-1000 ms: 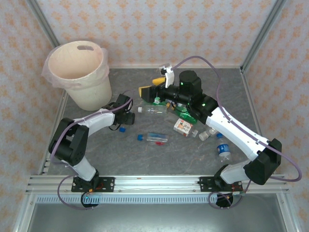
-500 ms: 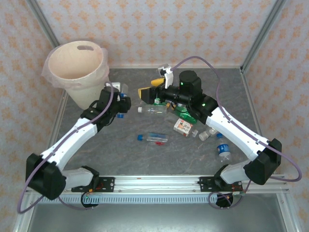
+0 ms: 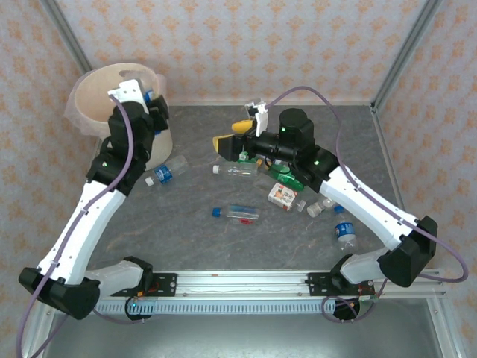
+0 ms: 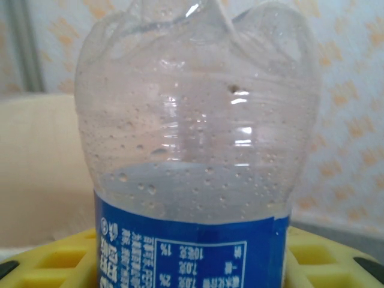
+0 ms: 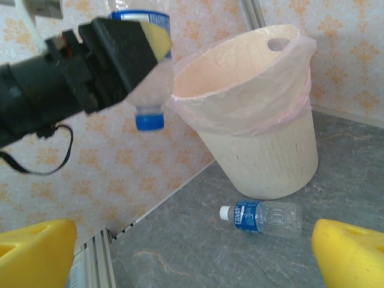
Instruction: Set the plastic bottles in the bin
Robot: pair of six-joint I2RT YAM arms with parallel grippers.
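My left gripper [image 3: 153, 112] is up beside the bin's [image 3: 112, 93] right rim, shut on a clear plastic bottle [image 4: 198, 150] with a blue label. In the right wrist view that bottle [image 5: 148, 90] hangs cap down from the left gripper [image 5: 144, 54], left of the cream bin [image 5: 258, 126]. My right gripper [image 3: 227, 140] hovers open over the table's back middle, with nothing between its yellow fingers [image 5: 351, 255]. Another blue-labelled bottle [image 3: 168, 171] lies at the bin's foot. Several more bottles lie about the middle [image 3: 238, 170], [image 3: 235, 212] and the right [image 3: 344, 233].
A red-and-white-labelled clear bottle and a green bottle [image 3: 283, 177] lie under the right arm. The bin stands in the back left corner against the patterned walls. Open grey tabletop [image 3: 223, 246] stretches along the near side.
My left arm has swung up from the table to the bin's rim, carrying the bottle. The blue-labelled bottle at the bin's foot now shows. The right arm has stayed put.
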